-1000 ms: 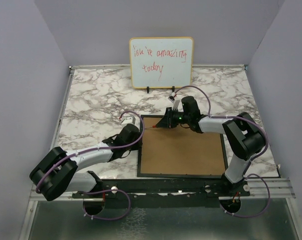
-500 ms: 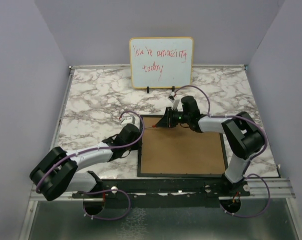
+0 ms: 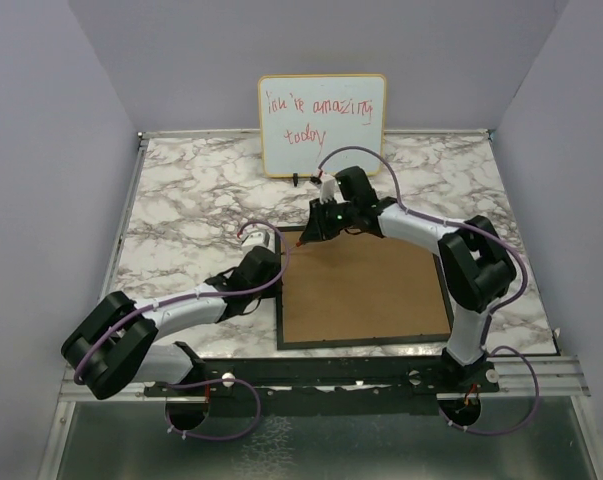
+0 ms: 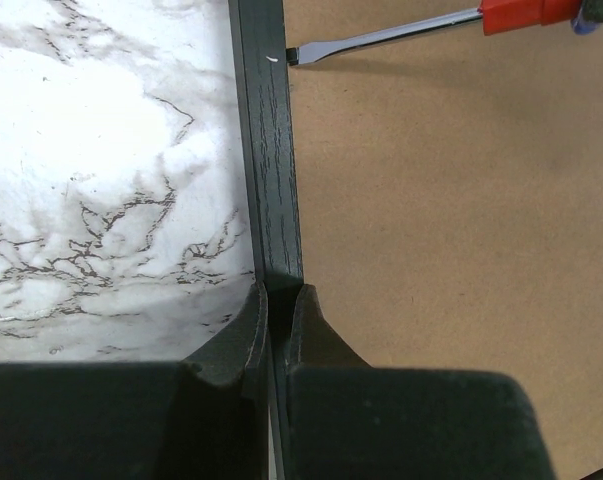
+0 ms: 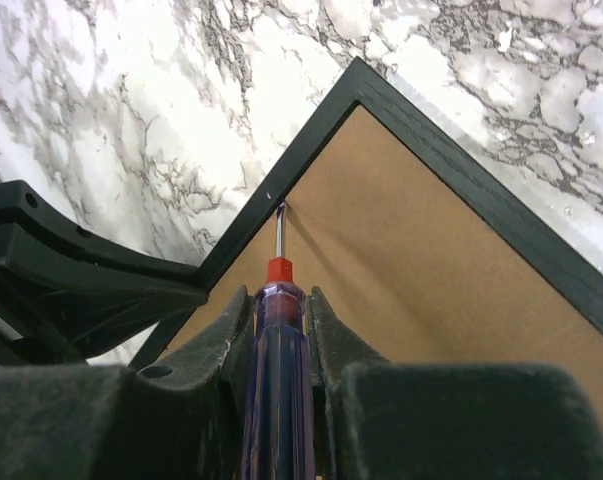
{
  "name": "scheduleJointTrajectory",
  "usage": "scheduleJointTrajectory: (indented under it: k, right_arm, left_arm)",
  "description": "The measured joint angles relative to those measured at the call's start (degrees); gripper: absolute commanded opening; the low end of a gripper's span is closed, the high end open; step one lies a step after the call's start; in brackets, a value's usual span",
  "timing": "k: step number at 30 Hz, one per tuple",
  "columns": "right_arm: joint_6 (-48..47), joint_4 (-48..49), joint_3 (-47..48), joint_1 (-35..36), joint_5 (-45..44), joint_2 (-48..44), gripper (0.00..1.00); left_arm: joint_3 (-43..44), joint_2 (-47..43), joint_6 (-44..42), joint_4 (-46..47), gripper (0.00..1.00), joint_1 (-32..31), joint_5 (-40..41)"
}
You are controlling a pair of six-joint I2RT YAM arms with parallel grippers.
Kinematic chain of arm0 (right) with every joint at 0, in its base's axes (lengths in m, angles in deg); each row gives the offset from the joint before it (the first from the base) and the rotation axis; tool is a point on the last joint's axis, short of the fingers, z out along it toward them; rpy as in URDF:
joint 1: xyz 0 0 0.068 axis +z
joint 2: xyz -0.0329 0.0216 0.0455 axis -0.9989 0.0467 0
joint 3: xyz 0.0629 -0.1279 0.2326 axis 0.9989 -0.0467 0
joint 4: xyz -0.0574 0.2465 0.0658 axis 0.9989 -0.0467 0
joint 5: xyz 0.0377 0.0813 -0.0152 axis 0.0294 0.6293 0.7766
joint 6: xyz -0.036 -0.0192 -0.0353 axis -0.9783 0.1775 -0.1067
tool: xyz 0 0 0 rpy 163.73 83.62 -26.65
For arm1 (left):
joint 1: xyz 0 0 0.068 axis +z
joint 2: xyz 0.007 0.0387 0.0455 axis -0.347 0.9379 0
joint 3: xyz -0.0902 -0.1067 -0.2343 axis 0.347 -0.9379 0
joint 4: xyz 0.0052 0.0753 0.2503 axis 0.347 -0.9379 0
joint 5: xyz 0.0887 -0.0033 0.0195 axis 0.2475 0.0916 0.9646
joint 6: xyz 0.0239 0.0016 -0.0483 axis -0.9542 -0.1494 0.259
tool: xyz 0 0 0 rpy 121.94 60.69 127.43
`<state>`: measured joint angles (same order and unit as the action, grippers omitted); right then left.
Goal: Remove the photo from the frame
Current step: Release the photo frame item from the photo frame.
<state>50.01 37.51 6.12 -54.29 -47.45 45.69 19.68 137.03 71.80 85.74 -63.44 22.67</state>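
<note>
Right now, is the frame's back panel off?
No, the brown back panel sits inside the frame, with the screwdriver tip at its edge.

right tool shifted farther back, screwdriver nearer frame corner

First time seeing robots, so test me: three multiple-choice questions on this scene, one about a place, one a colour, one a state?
1. Where is the tip of the screwdriver?
A. mid-panel
B. at the left inner edge of the frame
C. on the marble

2. Writing on the whiteboard is:
A. blue
B. green
C. red

3. The left jaws are:
A. shut on the frame's rail
B. open
C. holding the screwdriver

Answers:
1. B, the left wrist view shows the tip at the rail.
2. C, the letters are red.
3. A, they pinch the rail.
</note>
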Motion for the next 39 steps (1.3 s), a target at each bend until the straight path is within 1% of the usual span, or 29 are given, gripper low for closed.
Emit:
scheduleJointTrajectory:
  k: [6,16,22,30,34,37,38,39]
  right_arm:
    - [-4.7,-10.2,9.7,3.1,-5.4,2.5,0.01]
    - [-7.3,-17.4,22.0,8.6,-14.8,7.2,0.01]
    - [-7.7,-18.7,25.8,12.1,-20.8,9.0,0.01]
    - [-6.0,-17.5,25.3,14.7,-26.6,8.6,0.01]
    - [-3.4,-13.1,19.5,13.6,-27.6,5.6,0.01]
    - [0.0,-8.0,12.7,11.2,-24.8,2.3,0.01]
    - [1.5,-5.7,10.0,9.9,-22.8,1.3,0.01]
    - [3.2,-3.3,7.5,8.4,-20.7,0.4,0.01]
  left_arm:
    - [-0.5,-0.5,-0.1,0.8,0.00,0.0,0.0]
    - [-1.7,-1.6,-0.1,2.3,0.00,0.0,0.0]
    - [-2.2,-2.4,0.0,1.9,0.00,0.0,0.0]
    - [-3.1,-3.9,0.9,1.2,0.00,0.0,0.1]
    - [-3.2,-4.2,1.4,1.0,0.00,0.0,0.2]
    - [-3.2,-4.2,1.6,0.9,0.01,0.0,0.3]
    - [-3.2,-4.2,1.6,0.9,0.06,0.0,0.3]
    - [-3.2,-4.2,1.6,0.9,0.14,0.0,0.3]
